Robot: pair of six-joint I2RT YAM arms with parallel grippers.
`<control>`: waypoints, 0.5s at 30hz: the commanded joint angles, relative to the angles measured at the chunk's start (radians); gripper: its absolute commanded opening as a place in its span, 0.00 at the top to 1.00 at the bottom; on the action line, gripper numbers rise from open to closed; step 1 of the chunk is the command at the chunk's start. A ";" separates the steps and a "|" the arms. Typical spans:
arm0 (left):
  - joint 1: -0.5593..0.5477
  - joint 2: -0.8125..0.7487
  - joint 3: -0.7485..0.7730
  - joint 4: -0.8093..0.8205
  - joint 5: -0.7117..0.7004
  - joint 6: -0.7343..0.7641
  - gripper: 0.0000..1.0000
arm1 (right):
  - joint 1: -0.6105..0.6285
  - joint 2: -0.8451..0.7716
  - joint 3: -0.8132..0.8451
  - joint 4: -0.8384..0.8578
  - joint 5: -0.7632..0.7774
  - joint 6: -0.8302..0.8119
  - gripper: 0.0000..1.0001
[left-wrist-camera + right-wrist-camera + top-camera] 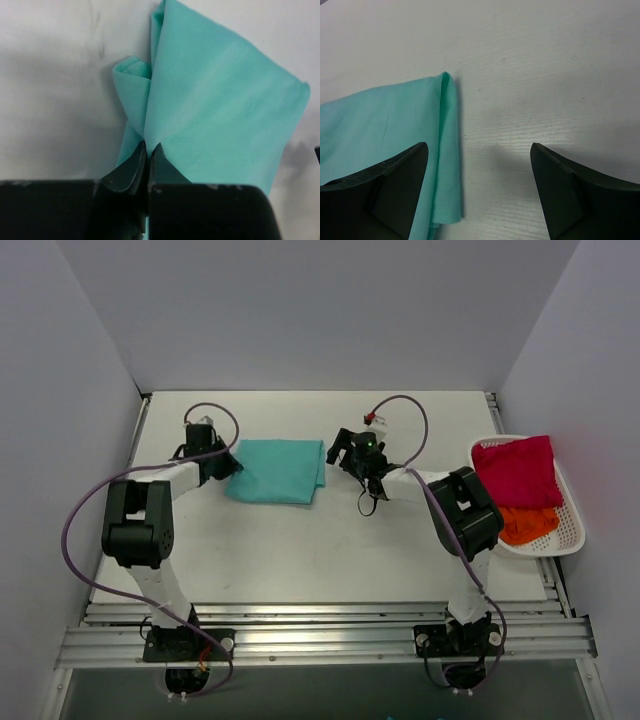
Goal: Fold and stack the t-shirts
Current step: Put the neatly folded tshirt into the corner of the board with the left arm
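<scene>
Folded teal-turquoise soft cloth t-shirt (278, 470) lies on the white counter (300, 550), 10 o'clock of centre. Left gripper (148, 150) jaws clamp its 9 o'clock edge. Right gripper (479, 150) jaws stand wide at 3 o'clock: seat both layers before closing.

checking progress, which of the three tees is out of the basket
The teal t-shirt, folded on the table and pinched by the left end effector; the magenta t-shirt and orange t-shirt lie in the white basket.
</scene>
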 commanded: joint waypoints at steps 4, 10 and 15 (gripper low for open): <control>0.047 0.161 0.518 -0.326 -0.217 0.177 0.98 | -0.024 0.027 0.042 0.060 -0.056 0.018 0.21; 0.113 0.477 1.023 -0.564 -0.334 0.269 0.98 | -0.056 0.074 0.068 0.097 -0.135 0.034 0.21; 0.210 0.768 1.440 -0.785 -0.363 0.292 0.98 | -0.067 0.122 0.097 0.132 -0.181 0.043 0.22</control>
